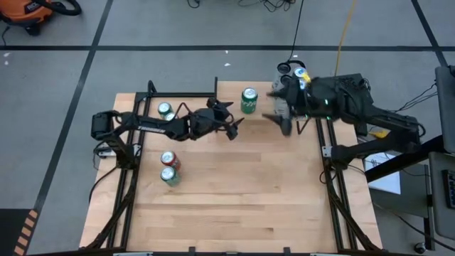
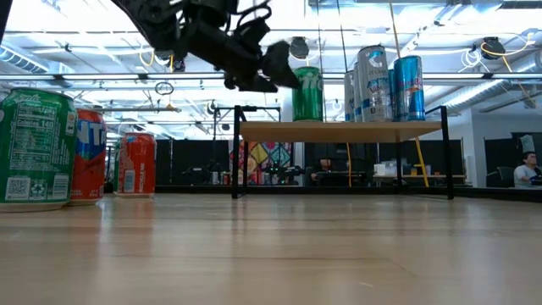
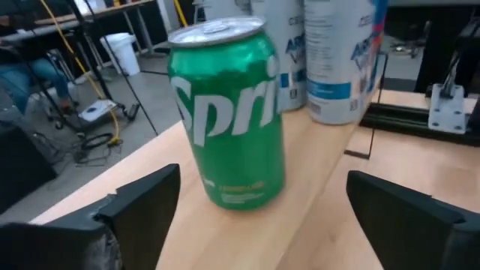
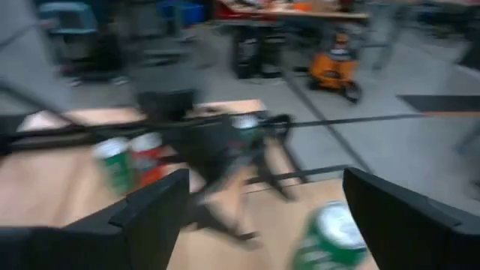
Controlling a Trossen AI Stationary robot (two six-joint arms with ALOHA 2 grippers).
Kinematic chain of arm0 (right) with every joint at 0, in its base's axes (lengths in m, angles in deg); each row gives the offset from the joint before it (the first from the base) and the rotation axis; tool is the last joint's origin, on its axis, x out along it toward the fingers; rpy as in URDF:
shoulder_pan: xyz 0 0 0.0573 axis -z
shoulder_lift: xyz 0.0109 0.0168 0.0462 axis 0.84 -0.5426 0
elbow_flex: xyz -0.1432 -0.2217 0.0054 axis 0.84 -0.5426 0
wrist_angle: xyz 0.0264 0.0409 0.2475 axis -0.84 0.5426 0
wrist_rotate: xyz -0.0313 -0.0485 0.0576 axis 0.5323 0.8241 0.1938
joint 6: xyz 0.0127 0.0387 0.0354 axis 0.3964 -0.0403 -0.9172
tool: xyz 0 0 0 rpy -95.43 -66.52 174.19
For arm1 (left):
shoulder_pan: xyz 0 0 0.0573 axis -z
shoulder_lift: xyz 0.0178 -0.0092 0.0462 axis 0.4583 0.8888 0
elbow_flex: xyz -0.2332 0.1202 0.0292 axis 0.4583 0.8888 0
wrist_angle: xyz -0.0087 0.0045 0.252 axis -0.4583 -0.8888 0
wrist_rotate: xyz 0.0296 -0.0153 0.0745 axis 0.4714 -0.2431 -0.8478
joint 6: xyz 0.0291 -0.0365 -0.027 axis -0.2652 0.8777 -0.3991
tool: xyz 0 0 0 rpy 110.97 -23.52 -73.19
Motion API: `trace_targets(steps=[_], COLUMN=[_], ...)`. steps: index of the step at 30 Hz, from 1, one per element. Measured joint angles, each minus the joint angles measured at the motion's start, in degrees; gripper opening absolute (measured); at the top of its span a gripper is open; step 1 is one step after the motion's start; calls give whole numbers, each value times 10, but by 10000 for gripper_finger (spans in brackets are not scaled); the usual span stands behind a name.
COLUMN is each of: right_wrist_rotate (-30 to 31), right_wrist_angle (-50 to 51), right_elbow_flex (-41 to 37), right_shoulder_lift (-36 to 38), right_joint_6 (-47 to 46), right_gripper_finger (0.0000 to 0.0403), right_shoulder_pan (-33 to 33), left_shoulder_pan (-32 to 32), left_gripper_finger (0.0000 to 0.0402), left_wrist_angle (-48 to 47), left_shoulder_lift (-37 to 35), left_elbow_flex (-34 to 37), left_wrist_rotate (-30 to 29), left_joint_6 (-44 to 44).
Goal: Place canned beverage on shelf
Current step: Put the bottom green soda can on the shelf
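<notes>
— What sits nearest in the low view?
— A green can (image 2: 34, 148) and two red ones (image 2: 135, 165) on the tabletop (image 2: 279, 254).
— And the Sprite can (image 1: 249, 101)?
— Upright on the shelf (image 2: 339, 130), beside the tall blue-and-white cans (image 2: 385, 83).
— The grippers?
— The left gripper (image 1: 231, 122), fingers spread, hangs just short of it, touching nothing. The right gripper (image 1: 279, 114), also wide apart, holds nothing by the shelf's other end.
</notes>
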Motion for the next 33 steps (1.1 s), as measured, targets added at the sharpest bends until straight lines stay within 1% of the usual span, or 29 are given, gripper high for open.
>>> trace_targets(steps=[2,4,7,9,11,14,16,20,21,23,25,29,33], right_wrist_rotate=[21,60,128,148,149,154,186,287,307,341,358,385,417], right_wrist_angle=[38,60,63,40,-11,-131,-208,-317,-337,-374,-402,-437,-449], right_elbow_flex=[0,-8,-51,-97,-162,-277,-348,-462,-483,-520,-545,-579,-592], right_shoulder_lift=[9,14,23,34,49,71,80,77,73,65,56,38,24], right_joint_6=[-8,-27,-60,-83,-110,-144,-160,-202,-214,-244,-268,-322,-360], right_gripper_finger=[322,300,258,223,186,135,104,52,41,22,7,5,5], right_shoulder_pan=[-45,-91,-152,-185,-211,-245,-267,-310,-320,-341,-363,-404,-435], left_shoulder_pan=[-7,-9,-11,-12,-12,-14,-17,-28,-31,-37,-42,-46,-49], left_gripper_finger=[354,324,262,216,169,109,75,16,8,6,7,2,1], left_wrist_angle=[1,10,20,18,18,18,18,21,22,31,49,101,138], left_shoulder_lift=[7,11,12,12,12,12,12,12,12,17,31,61,85], left_elbow_flex=[0,0,0,0,0,0,0,0,0,0,0,0,0], left_wrist_rotate=[5,7,7,7,7,7,16,59,70,87,88,96,97], left_joint_6=[0,0,0,0,0,0,0,1,1,8,15,16,16])
